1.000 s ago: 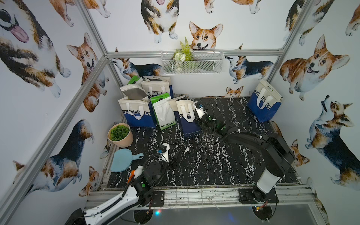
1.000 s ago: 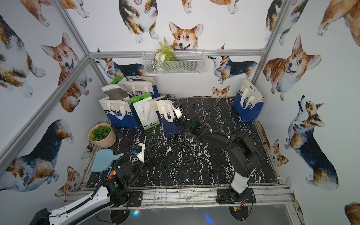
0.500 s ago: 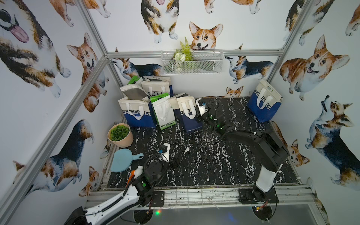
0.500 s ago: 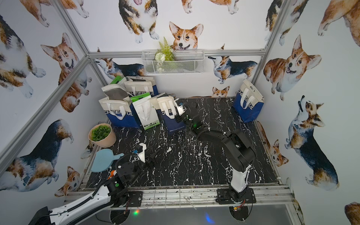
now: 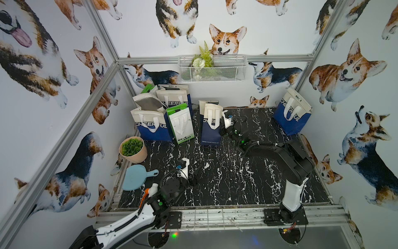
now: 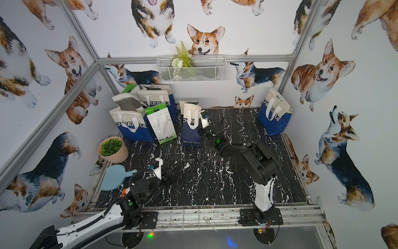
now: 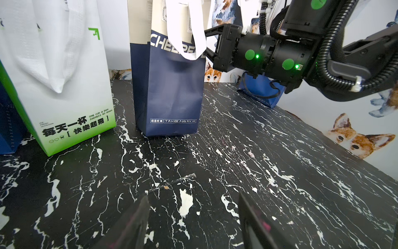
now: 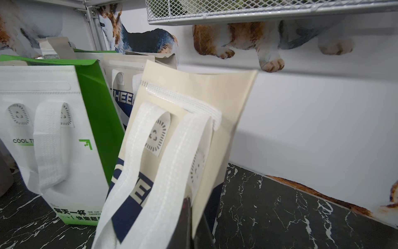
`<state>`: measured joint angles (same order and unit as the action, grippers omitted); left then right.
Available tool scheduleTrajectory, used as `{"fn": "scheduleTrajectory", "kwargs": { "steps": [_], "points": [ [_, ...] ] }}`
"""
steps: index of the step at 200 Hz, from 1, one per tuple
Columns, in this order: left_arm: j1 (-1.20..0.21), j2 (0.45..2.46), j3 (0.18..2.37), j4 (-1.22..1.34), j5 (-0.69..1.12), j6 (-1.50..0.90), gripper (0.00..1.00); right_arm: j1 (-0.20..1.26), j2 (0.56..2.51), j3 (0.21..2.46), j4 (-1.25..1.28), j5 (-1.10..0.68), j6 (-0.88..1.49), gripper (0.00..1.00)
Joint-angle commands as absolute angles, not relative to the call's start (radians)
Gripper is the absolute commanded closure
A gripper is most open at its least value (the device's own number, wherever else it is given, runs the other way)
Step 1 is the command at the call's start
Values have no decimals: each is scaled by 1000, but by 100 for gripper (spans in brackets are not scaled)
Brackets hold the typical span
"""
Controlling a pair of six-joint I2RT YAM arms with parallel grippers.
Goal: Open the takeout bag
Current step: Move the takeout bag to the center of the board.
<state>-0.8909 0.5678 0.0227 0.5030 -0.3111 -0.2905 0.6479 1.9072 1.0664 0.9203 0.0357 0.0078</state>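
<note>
**Right claw's got the bag wall, left one is idle**

Closest to the rail, the left gripper [image 7: 193, 195] hangs low over the marble table [image 5: 237, 183], jaws apart and empty. My guess is it's aimed at the bag so it can take the opposite wall. Farther back, the takeout bag [image 5: 210, 133] stands upright just beside a green-and-white bag [image 5: 182, 127]. The right gripper [image 8: 190, 217] is clenched on its cream front wall by the handle [image 8: 150, 172], probably to peel the mouth apart. Can't tell how open it is.

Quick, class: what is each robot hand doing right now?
Left hand: open, holding nothing.
Right hand: closed on the side edge of the navy takeout bag.
</note>
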Motion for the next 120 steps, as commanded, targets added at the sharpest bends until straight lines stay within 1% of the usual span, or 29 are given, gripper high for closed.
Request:
{"fn": "scheduleTrajectory", "kwargs": {
  "steps": [1, 53, 98, 120],
  "points": [
    [-893, 583, 35, 558, -305, -284, 32, 653, 1958, 1076, 1097, -52, 80, 100],
    [-893, 622, 41, 577, -300, -279, 32, 660, 2068, 1143, 1183, -80, 75, 100],
    [-893, 634, 42, 581, -301, -277, 32, 665, 2167, 1317, 1055, -85, 61, 100],
    [-893, 634, 41, 580, -304, -275, 32, 682, 2220, 1383, 1035, -88, 61, 100]
  ]
}}
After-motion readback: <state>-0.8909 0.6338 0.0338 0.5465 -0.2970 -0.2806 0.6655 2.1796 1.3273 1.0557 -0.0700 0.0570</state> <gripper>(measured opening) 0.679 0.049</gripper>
